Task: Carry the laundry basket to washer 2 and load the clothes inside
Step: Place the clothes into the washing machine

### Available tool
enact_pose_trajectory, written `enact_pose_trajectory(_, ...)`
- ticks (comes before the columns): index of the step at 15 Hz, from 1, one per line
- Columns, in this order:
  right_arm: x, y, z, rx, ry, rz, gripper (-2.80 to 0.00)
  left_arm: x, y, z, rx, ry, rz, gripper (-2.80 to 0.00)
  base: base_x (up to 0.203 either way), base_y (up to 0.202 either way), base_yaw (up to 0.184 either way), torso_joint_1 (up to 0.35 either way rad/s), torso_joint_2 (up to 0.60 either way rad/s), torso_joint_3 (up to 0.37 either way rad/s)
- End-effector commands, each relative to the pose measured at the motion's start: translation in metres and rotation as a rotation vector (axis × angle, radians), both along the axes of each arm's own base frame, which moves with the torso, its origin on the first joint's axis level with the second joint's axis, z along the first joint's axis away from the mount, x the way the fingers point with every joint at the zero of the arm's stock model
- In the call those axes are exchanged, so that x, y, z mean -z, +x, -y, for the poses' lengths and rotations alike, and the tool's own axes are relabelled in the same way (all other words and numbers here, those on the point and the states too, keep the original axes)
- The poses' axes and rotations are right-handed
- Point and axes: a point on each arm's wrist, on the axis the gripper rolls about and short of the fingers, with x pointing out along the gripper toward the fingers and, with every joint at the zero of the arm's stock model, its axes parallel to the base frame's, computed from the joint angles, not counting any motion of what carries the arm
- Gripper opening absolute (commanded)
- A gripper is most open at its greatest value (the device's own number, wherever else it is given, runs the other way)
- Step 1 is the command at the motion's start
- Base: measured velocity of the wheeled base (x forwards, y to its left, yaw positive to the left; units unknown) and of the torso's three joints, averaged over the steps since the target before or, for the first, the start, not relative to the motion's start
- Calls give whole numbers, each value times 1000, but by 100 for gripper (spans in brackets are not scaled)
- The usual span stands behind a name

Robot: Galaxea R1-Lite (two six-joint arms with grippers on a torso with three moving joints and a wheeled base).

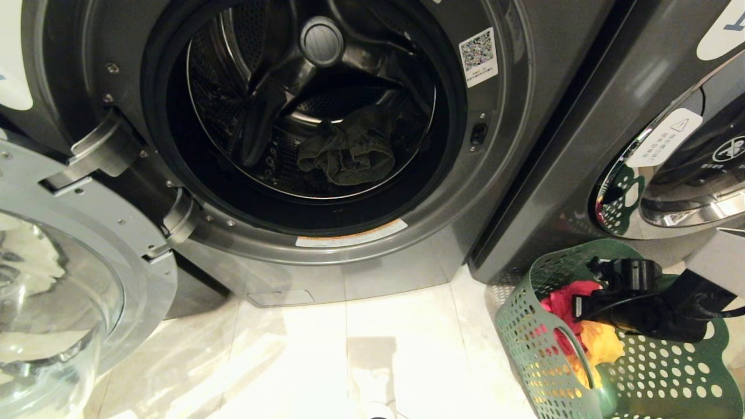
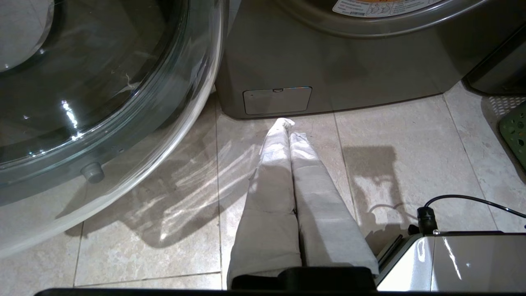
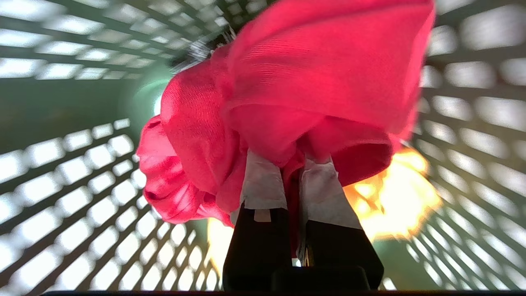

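1. Two grippers are accounted for: the right gripper (image 3: 292,181) reaches down into the dark green perforated plastic laundry basket (image 1: 652,372), and the left gripper (image 2: 287,123) hangs low over the pale tiled floor (image 2: 164,230).
2. The right gripper's white-padded fingers (image 3: 263,185) are clenched on a fold of a bright red knitted garment (image 3: 287,94), which bunches above and around them inside the basket.
3. A yellow-orange cloth (image 1: 599,343) lies in the basket just beside and under the red garment.
4. The basket stands on the floor at the right of the head view, in front of a neighbouring dark grey washer with a chrome-ringed door (image 1: 692,192) that is shut.
5. The dark grey front-load washer (image 1: 361,273) directly ahead is open; its glass door (image 1: 64,285) is swung out to the left.
6. Inside its perforated steel drum (image 1: 233,87) lies a crumpled olive-green garment (image 1: 349,154), near the bottom of the drum.
7. The left gripper's two white-wrapped fingers (image 2: 271,172) are pressed together with nothing between them, pointing toward the base panel of the open washer, beside the open glass door.
8. No numeral on the open washer is visible, so its number cannot be told.
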Motion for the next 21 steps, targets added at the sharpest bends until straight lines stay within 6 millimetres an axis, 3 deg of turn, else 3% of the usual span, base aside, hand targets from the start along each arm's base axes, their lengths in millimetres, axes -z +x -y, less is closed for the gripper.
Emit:
enact_pose_trajectory(1, -83, -35, -10, -8, -39, 142, -280, 0, 0, 0, -1, 0, -2, -280, 0, 0, 0, 0, 0, 0)
enact_pose_trajectory(6, -176, -127, -39, -129, -199, 331, -280, 0, 0, 0, 0, 0, -2, -280, 0, 0, 0, 0, 0, 0)
enact_pose_trajectory(12, -240, -213, -114, -456, -257, 577, -280, 0, 0, 0, 1, 0, -2, -280, 0, 0, 0, 0, 0, 0)
enact_pose_trajectory(14, -254, -223, -135, -570, -229, 627, -280, 0, 0, 0, -1, 0, -2, -280, 0, 0, 0, 0, 0, 0)
enact_pose_trajectory(17, -295, -228, -162, -686, -173, 780, -280, 0, 0, 0, -1, 0, -2, -280, 0, 0, 0, 0, 0, 0)
enact_pose_trajectory(21, -326, -221, -203, -827, -58, 880, -280, 0, 0, 0, -1, 0, -2, -280, 0, 0, 0, 0, 0, 0)
